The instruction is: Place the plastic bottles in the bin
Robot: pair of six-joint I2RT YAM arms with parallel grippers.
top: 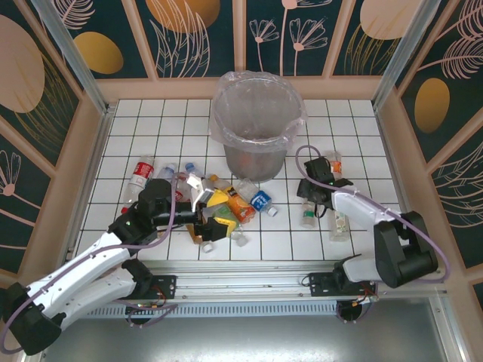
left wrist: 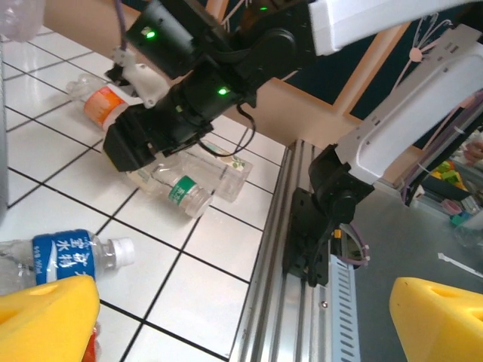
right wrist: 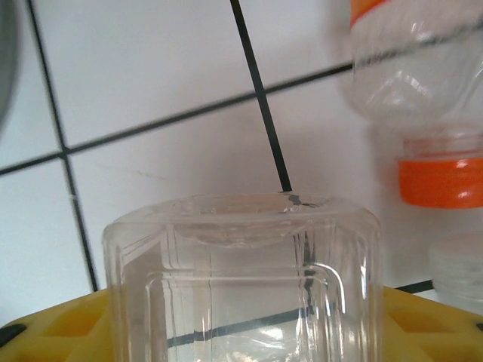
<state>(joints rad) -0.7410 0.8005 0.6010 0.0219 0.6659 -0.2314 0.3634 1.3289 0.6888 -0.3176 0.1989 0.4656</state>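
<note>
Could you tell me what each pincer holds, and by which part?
Left pincer: nothing. Right pincer: straddles a clear bottle at its body; grip cannot be told.

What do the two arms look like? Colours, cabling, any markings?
Left arm and right arm match: white links, black joints, green LEDs on the joints, and a lilac cable looping alongside. The fingers are yellow blocks. No readable markings.

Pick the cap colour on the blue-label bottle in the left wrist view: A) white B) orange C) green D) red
A: the blue-label bottle lies on its side on the tiles, and its neck ends in a white cap.
</note>
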